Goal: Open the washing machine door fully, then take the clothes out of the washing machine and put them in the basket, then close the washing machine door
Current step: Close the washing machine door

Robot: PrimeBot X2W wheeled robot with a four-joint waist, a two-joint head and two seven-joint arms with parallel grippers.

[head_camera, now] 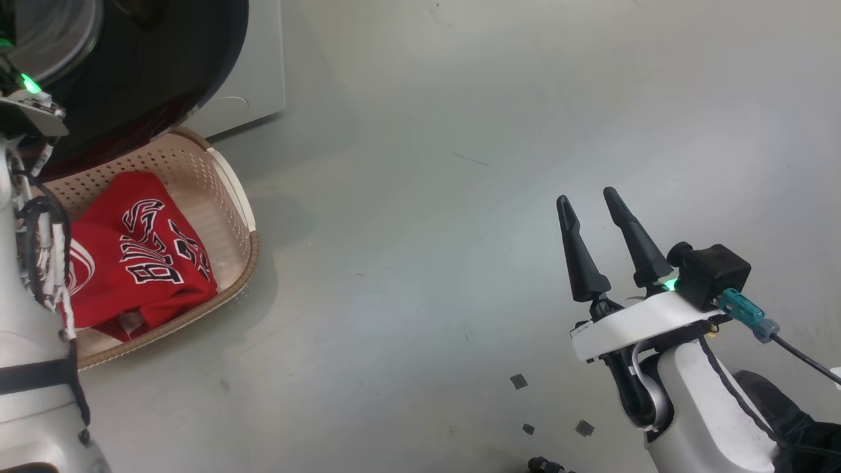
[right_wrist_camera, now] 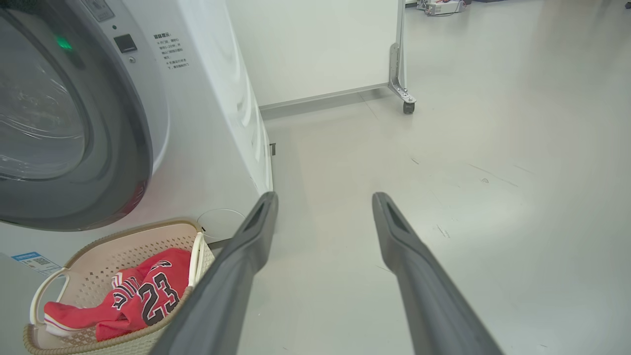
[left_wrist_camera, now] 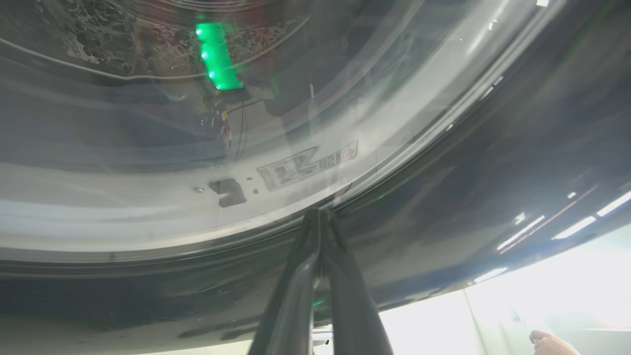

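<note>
Left pincer (left_wrist_camera: 320, 213) is clenched, its two dark fingers (left_wrist_camera: 291, 296) pressed together with nothing between them. Their tips meet the washing machine door (left_wrist_camera: 493, 167) where the glossy black ring joins the bulging glass bowl. A green light reflects in that glass, and a printed mark sits on it just left of the tips. A person's hand (left_wrist_camera: 549, 342) shows at the lower right corner of the left wrist view.

Right pincer (head_camera: 587, 197) is released, its fingers spread and empty. It hangs over bare grey floor (head_camera: 420, 197) at the near right, well apart from both machine and basket.

The washing machine (right_wrist_camera: 212, 123) stands at the far left, white, with a small blue label (right_wrist_camera: 29, 259) low on its front. Seen from the right wrist, the door lies flat against that front and looks shut. The basket (head_camera: 251, 256) sits on the floor just before the machine, below the door, and in the head view its far end is tucked under the door's rim. The clothes (head_camera: 144, 263) lie inside it: red fabric with white trim, a jersey with black-and-white lettering uppermost, the number 23 readable from the right wrist.

Beyond the machine, to the far right of it, stands a pale wheeled panel (right_wrist_camera: 320, 49). A few small dark squares (head_camera: 518, 381) lie on the floor near the right arm.
</note>
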